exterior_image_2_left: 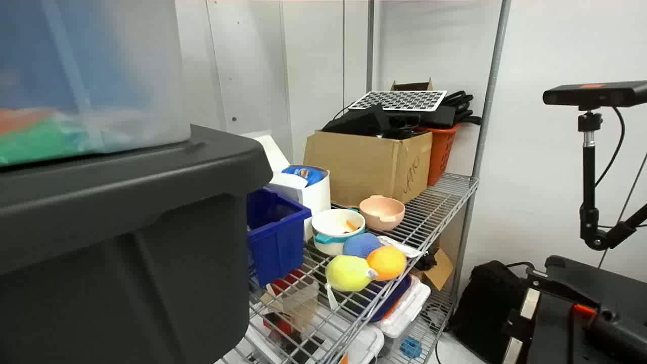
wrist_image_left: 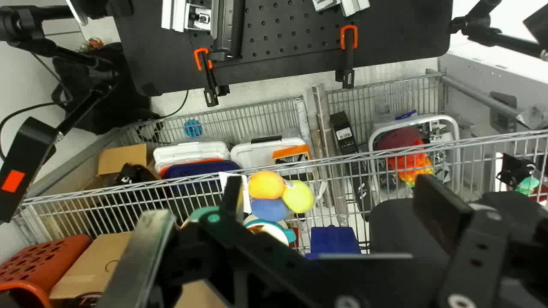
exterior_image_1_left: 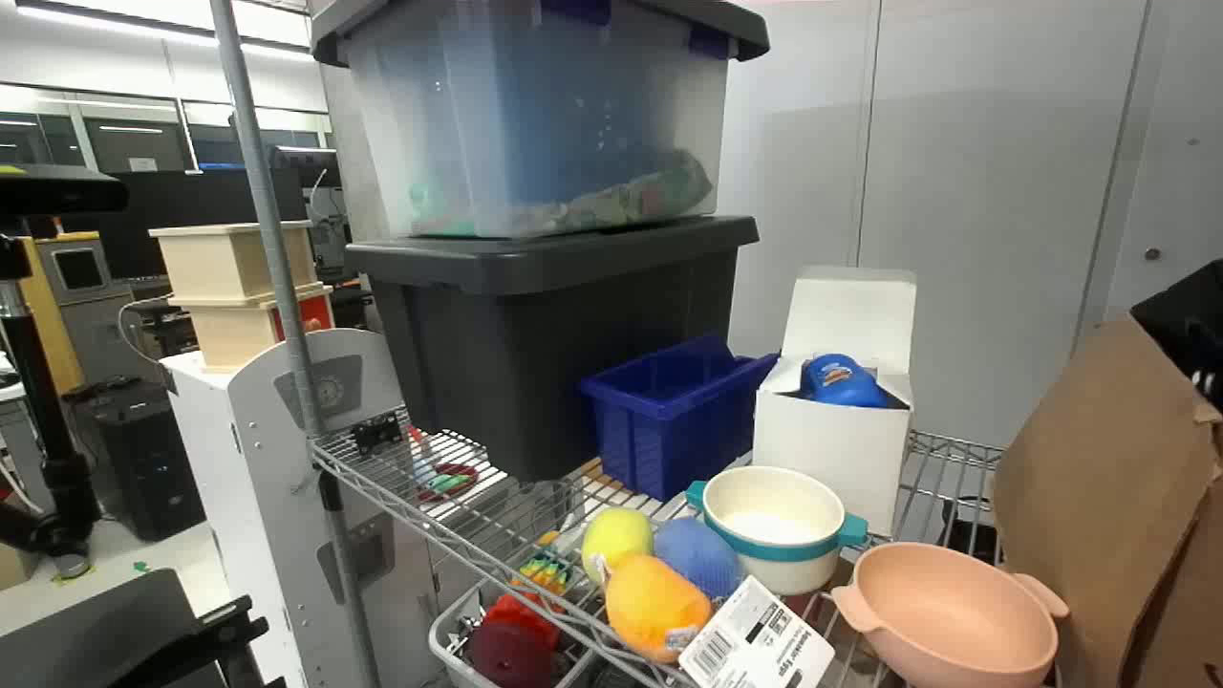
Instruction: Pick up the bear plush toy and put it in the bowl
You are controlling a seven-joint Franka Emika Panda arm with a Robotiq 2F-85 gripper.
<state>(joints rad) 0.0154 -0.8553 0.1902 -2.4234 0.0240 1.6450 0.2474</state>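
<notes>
The salmon-pink bowl (exterior_image_1_left: pixel 955 616) stands on the wire shelf, beside a brown cardboard box; it also shows in an exterior view (exterior_image_2_left: pixel 381 213). In the wrist view it is almost wholly hidden behind the gripper. I cannot clearly make out the bear plush toy. A small orange-brown thing (exterior_image_2_left: pixel 351 226) lies inside the cream-white bowl (exterior_image_2_left: pixel 331 247); it also shows in the wrist view (wrist_image_left: pixel 256 228), too small to identify. My gripper (wrist_image_left: pixel 338 205) is open and empty, its fingers wide apart above the shelf. The gripper is out of view in both exterior views.
Yellow (exterior_image_1_left: pixel 616 540), orange (exterior_image_1_left: pixel 654 607) and blue (exterior_image_1_left: pixel 697 554) squeeze toys with a white tag (exterior_image_1_left: pixel 760 638) lie at the shelf's front edge. A blue bin (exterior_image_1_left: pixel 635 449), a white box (exterior_image_1_left: pixel 826 459), a tall black tote (exterior_image_1_left: pixel 545 373) and the cardboard box (exterior_image_2_left: pixel 354 167) stand around the bowls.
</notes>
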